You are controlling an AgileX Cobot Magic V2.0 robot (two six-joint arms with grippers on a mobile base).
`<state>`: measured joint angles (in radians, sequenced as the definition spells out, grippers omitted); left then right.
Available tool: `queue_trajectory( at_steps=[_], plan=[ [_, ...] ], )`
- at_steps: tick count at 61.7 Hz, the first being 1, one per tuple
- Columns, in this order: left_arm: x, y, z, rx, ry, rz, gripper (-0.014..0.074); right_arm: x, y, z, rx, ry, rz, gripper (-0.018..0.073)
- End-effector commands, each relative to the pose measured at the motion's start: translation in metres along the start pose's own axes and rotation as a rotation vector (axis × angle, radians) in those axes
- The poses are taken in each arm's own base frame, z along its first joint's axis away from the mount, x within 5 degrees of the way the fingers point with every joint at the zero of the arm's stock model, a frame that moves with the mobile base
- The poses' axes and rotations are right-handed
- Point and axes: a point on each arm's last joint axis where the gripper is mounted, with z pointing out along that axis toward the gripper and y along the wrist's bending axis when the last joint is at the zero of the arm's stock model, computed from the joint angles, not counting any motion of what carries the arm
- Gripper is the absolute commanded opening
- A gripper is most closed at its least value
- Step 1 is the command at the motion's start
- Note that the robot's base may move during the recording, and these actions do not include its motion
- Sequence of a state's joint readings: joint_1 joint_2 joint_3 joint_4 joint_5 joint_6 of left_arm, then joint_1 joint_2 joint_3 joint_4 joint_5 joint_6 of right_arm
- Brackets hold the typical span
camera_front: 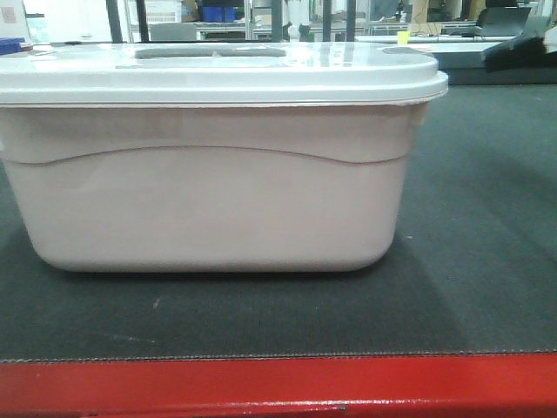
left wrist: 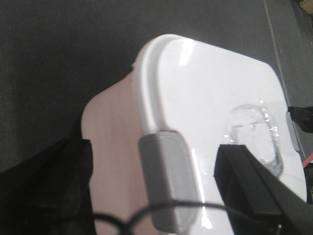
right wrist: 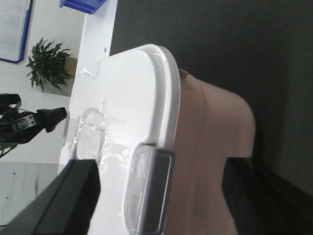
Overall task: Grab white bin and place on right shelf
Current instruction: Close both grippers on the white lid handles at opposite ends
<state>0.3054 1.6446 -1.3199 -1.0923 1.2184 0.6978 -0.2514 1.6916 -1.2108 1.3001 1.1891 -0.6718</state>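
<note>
The white bin (camera_front: pixel 209 200) stands on a dark mat, its white lid (camera_front: pixel 218 74) shut with a grey recessed handle (camera_front: pixel 209 52). In the left wrist view my left gripper (left wrist: pixel 154 188) is open. Its black fingers (left wrist: pixel 244 181) straddle the grey latch (left wrist: pixel 168 181) at one end of the bin (left wrist: pixel 117 127), one over the lid and one beside the wall. In the right wrist view my right gripper (right wrist: pixel 156 196) is open in the same way around the other grey latch (right wrist: pixel 149 191) of the bin (right wrist: pixel 210 127). Only the tip of one gripper shows in the front view. The right shelf is out of view.
The dark mat (camera_front: pixel 487 218) lies on a table with a red front edge (camera_front: pixel 278 387). Blue bins (camera_front: pixel 218 13) and metal racks stand far behind. A potted plant (right wrist: pixel 46 63) and a blue bin (right wrist: pixel 80 4) show in the right wrist view.
</note>
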Motion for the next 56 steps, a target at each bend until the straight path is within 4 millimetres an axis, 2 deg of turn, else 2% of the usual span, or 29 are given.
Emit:
queue_trajectory(
  at_steps=[1, 18, 30, 40, 56],
  plan=[
    [-0.003, -0.02, -0.007, 0.131, 0.02, 0.008, 0.0419, 0.006, 0.031, 0.001, -0.201, 0.05, -0.042, 0.0613],
    [-0.002, -0.018, -0.002, 0.141, 0.033, -0.032, 0.0419, 0.023, 0.034, 0.034, -0.254, 0.13, -0.055, 0.0613],
    [0.013, -0.023, 0.019, 0.174, 0.106, -0.054, 0.0419, 0.028, 0.034, 0.05, -0.278, 0.163, -0.035, 0.0613],
    [0.023, -0.024, 0.03, 0.193, 0.146, -0.074, 0.0419, 0.029, 0.034, 0.053, -0.28, 0.17, -0.033, 0.0613],
    [0.018, -0.029, 0.029, 0.259, 0.091, -0.107, 0.0419, 0.029, 0.034, 0.053, -0.281, 0.17, -0.034, 0.0597]
  ],
)
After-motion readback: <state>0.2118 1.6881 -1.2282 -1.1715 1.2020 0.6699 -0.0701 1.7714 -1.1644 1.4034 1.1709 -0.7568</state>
